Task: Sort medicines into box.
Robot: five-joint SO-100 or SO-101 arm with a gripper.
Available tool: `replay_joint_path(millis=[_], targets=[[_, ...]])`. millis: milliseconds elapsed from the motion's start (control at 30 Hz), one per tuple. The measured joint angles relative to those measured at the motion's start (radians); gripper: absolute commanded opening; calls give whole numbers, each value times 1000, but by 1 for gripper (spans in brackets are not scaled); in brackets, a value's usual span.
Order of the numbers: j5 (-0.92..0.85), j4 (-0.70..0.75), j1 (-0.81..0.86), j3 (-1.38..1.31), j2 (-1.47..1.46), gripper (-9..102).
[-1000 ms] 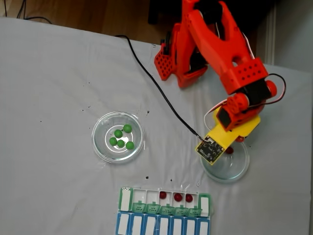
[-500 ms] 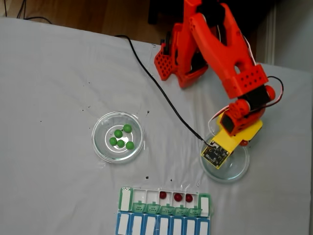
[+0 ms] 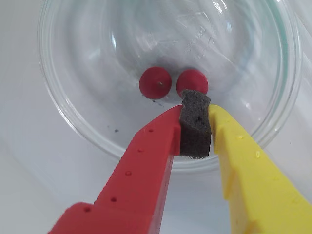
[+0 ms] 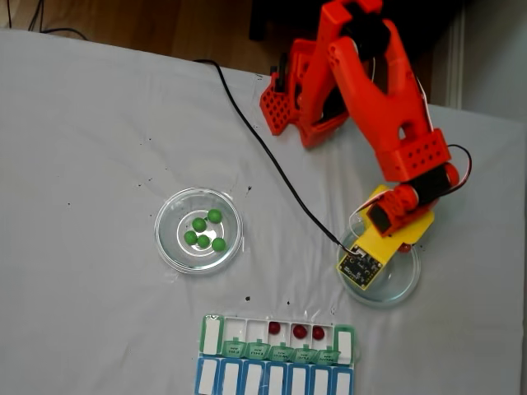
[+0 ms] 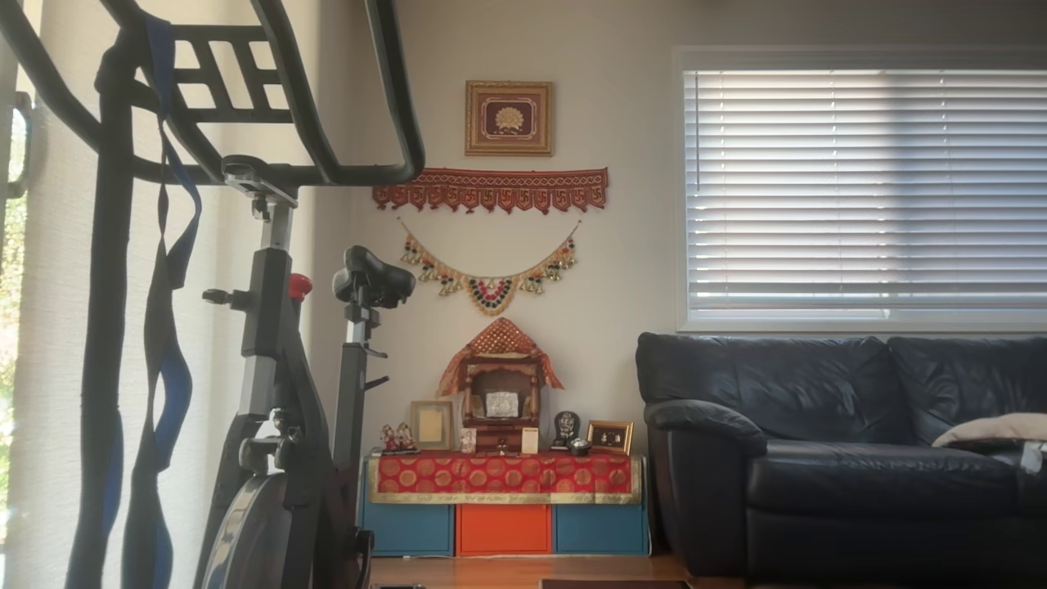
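Observation:
In the wrist view two dark red medicines lie side by side on the floor of a clear glass dish. My gripper hangs just in front of the right one. It is shut, with its grey foam pad pressed between the red finger and the yellow finger, and it holds no ball. In the fixed view the orange arm bends over that dish. The box near the bottom edge has three red medicines in its open white compartments. Several green medicines sit in the left dish.
A blue-lidded organiser row lies against the box's near side. A black cable runs across the white cloth from the table's back edge to the wrist camera board. The other view shows a room with an exercise bike and sofa.
The wrist has dropped and swung slightly lower in the fixed view, over the right dish. The red ball that showed beside the camera board is now covered by the arm.

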Motion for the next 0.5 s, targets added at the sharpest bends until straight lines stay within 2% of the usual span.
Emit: replay_joint_path(millis=[500], targets=[[54,-17,-31,-2,-21,1]])
